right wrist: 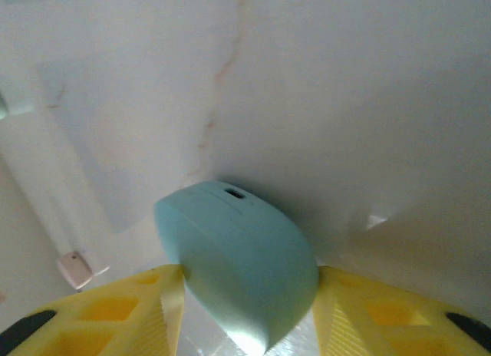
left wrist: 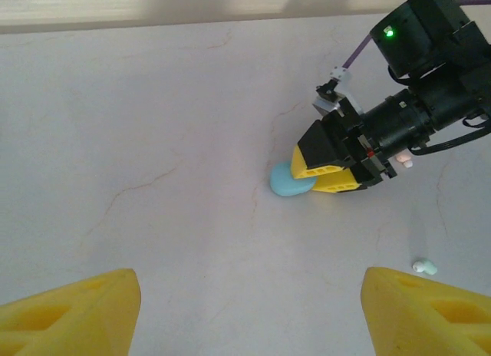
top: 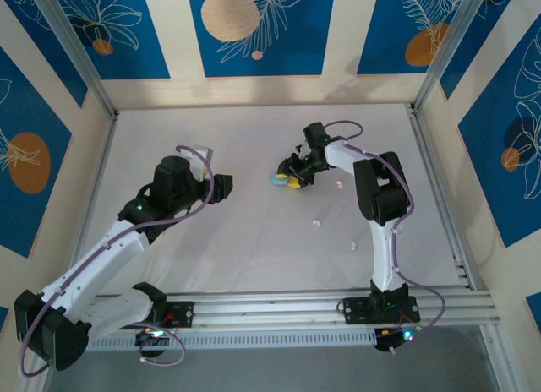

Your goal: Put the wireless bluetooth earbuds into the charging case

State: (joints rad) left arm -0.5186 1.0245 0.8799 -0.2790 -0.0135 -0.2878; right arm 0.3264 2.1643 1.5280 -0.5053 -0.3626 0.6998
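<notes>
Closest to the overhead lens: mounting rail (top: 279, 303) carrying both arm bases. Further up on the left, left gripper (top: 221, 187) over the pale table (top: 245, 257), pointing right, with nothing in it. Opposite, right gripper (top: 289, 178) down at the pale blue charging case (top: 277, 179), one yellow finger on each side. Loose on the table beside the right arm: mint earbud (top: 316, 224), second earbud (top: 352, 242) nearer the rail, and pinkish earbud (top: 338, 183) just right of the right gripper. All three outside the charging case and apart from one another.

From the left wrist: own yellow fingers (left wrist: 77, 314) low in both corners, spread wide, gripping nothing, bare table between them. Ahead, charging case (left wrist: 282, 186) on the table, partly tucked between the yellow fingers of the right gripper (left wrist: 304, 176). Mint earbud (left wrist: 424, 267) lying alone near the right-hand finger of the left gripper (left wrist: 249, 283), touching nothing else.

From the right wrist: charging case (right wrist: 238, 264) large and close, a small dark slot on its upper face, set between the two yellow fingers (right wrist: 383, 314). Both inner faces touching or almost touching its flanks; firm squeeze or loose straddle impossible to tell. Pinkish earbud (right wrist: 75, 269) on the table just left of the left-hand finger, clear of the charging case.
</notes>
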